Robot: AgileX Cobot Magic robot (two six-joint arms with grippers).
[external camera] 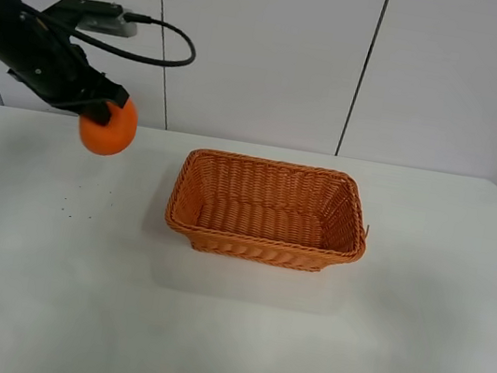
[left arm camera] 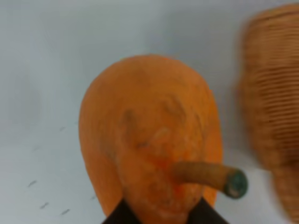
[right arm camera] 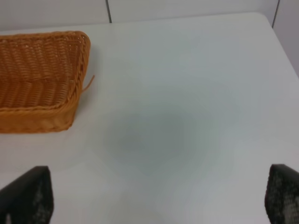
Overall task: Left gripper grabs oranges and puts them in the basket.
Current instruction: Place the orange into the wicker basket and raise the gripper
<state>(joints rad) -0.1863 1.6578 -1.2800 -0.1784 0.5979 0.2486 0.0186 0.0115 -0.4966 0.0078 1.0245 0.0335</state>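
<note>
White bench (external camera: 25, 284) lies under the orange (external camera: 108, 129), held aloft left of the basket (external camera: 263, 246), its knobby top facing the wrist camera, hiding most of the left gripper (external camera: 105, 109) and its clamped fingers (left arm camera: 117, 216); right fingers (right arm camera: 28, 196) stand apart.

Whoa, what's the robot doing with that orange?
The robot's left gripper is shut on the orange and holds it up in the air above the white table, to the left of the wicker basket. The basket has nothing in it yet. The right gripper is open and holds nothing.
</note>
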